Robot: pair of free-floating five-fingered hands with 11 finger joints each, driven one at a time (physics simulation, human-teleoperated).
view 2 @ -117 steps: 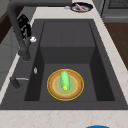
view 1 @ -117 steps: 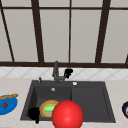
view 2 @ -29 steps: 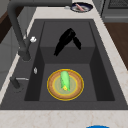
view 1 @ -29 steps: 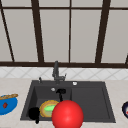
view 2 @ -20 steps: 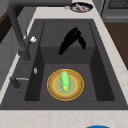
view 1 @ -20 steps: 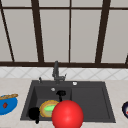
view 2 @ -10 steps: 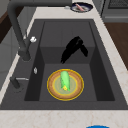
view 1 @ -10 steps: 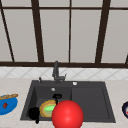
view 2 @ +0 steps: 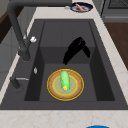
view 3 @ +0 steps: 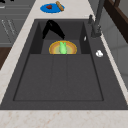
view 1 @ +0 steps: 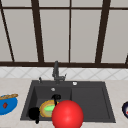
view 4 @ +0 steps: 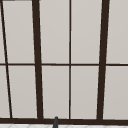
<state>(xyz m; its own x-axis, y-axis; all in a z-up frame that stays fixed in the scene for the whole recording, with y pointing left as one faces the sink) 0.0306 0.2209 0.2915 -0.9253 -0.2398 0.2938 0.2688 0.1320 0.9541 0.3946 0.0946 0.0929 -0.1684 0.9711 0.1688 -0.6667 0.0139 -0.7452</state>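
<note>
An orange plate point(view 1: 44, 110) lies in the left basin of the dark sink point(view 1: 90, 100) with a green vegetable point(view 2: 64, 79) on it. My right hand point(view 2: 75, 48) hangs open just above the basin, its straight fingers slanting down toward the plate's point(view 2: 53, 90) far rim without touching it. In the front view the right hand point(view 1: 56, 97) shows right behind the plate; in the right side view the same hand point(view 3: 52, 28) hovers beyond the plate point(view 3: 53, 48). My left hand point(view 1: 33, 113) floats by the sink's front left corner. A large red ball point(view 1: 67, 115) covers the plate's right part.
The black faucet point(view 1: 56, 71) stands behind the basin, its spout point(view 2: 37, 3) reaching over the sink. A blue plate point(view 1: 7, 105) with food sits on the left counter, a dark plate point(view 2: 80, 7) with food on the right one. The sink's right half point(view 3: 60, 77) is a flat drainer.
My right hand has left the faucet, come over the basin and sunk a little toward the plate. The left hand, ball and plate have stayed put.
</note>
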